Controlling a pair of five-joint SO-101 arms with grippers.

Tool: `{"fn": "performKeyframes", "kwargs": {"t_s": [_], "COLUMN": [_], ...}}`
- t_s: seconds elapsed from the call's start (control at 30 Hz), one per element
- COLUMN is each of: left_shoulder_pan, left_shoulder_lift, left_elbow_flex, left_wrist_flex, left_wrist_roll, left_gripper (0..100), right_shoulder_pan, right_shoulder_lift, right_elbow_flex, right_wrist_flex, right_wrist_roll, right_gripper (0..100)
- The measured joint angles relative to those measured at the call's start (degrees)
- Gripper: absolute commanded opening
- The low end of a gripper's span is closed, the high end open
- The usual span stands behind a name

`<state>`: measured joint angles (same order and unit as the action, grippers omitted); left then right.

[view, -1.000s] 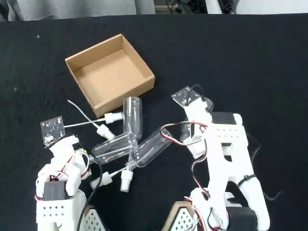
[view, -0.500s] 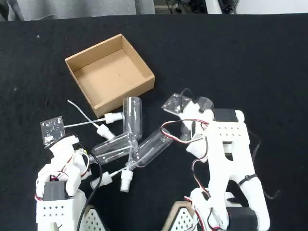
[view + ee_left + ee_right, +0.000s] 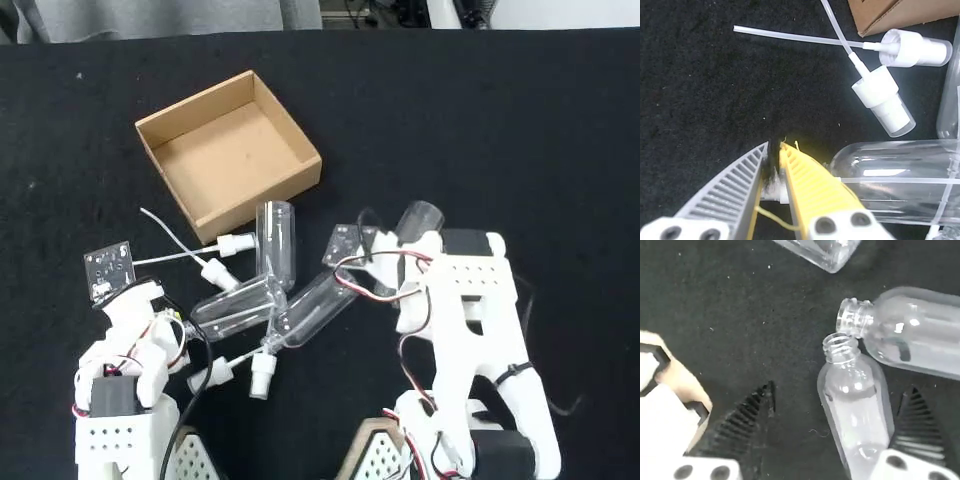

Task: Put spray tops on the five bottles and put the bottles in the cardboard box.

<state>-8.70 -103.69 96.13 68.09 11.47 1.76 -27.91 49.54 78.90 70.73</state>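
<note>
- A black table (image 3: 520,120) carries the empty cardboard box (image 3: 228,155) toward its far left.
- High view: a cluster of clear bottles (image 3: 276,243) lies just in front of the box, with loose spray tops (image 3: 219,273) beside and below them. The left arm (image 3: 120,370) sits at the near left edge. The right arm (image 3: 460,330) is near the cluster, with another bottle (image 3: 418,220) just behind it.
- Left wrist view: the left gripper (image 3: 772,147) is closed to a thin slit over the table. Two spray tops (image 3: 883,100) with their tubes lie near the box corner (image 3: 900,12). A lying bottle (image 3: 900,180) is against the yellow finger.
- Right wrist view: the right gripper (image 3: 840,387) gapes wide, straddling a topless bottle (image 3: 855,405) that lies on the table. Its neck is just beside the neck of a second topless bottle (image 3: 915,335).
</note>
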Motion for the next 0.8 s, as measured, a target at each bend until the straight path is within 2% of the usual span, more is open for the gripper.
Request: {"fn": "performKeyframes", "kwargs": {"t_s": [0.23,0.47,0.8], "left_shoulder_pan": [0.0,0.0,0.0], "left_shoulder_lift": [0.0,0.0,0.0], "left_elbow_flex": [0.0,0.0,0.0], "left_wrist_flex": [0.0,0.0,0.0], "left_wrist_roll": [0.0,0.0,0.0], "left_gripper": [3,3,3], "right_shoulder_pan": [0.0,5.71,6.68], "right_shoulder_lift": [0.0,0.0,0.0], "right_elbow_flex": [0.0,0.0,1.23], "right_wrist_flex": [0.0,0.0,-2.2], "right_wrist_roll": [4.4,10.46,11.6], "right_gripper": [35.0,35.0,35.0]}}
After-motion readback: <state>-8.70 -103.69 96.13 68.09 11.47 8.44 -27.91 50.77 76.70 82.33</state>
